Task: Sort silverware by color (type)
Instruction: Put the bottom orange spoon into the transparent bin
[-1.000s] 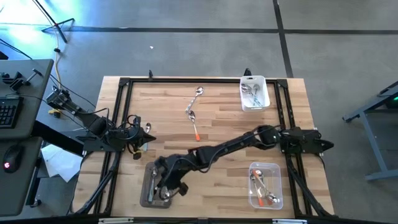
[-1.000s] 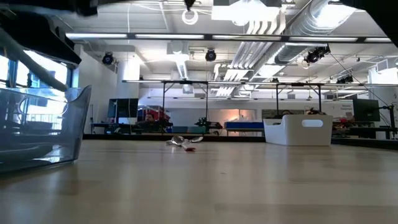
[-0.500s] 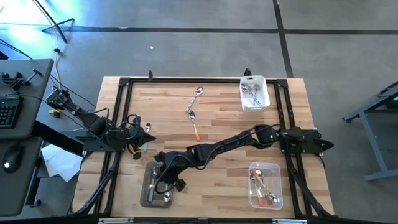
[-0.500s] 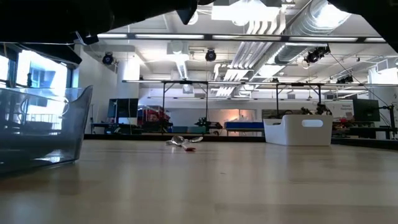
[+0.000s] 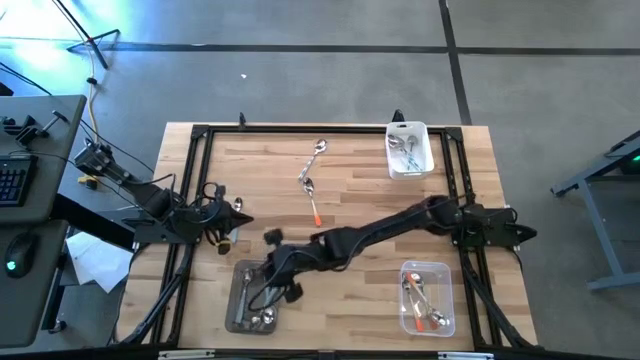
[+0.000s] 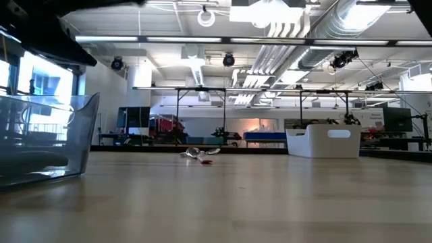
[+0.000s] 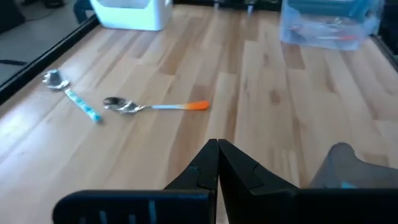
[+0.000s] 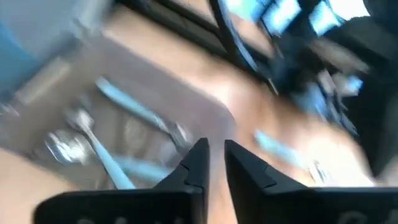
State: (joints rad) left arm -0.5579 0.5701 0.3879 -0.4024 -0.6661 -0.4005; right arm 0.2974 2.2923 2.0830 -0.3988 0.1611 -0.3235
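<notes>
High view: light butcher-block wooden table with black frame. Right gripper reaches across to 7 o'clock of the table, over a clear rectangular plastic tub holding silver spoons. Left gripper parked at the 9 o'clock edge. Two loose spoons toward 12 o'clock of centre: a shiny-bowled spoon with light blue handle, and just at its 6 o'clock a shiny-bowled spoon with orange handle. White rectangular plastic tub at 1 o'clock holds several spoons; second clear plastic tub at 5 o'clock holds orange-handled ones

Low view: clear tub wall at 9 o'clock, the two loose spoons far back mid-table, white tub at 3 o'clock. Grippers not readable here

Left wrist view: left gripper fingers pressed together, nothing between them. Blue-handled and orange-handled spoons lie flat on the table ahead, apart from each other

Right wrist view: blurred. Right gripper fingers stand slightly apart with a narrow gap, nothing visibly held. Below them the clear tub with silver spoons inside, exact count unclear
</notes>
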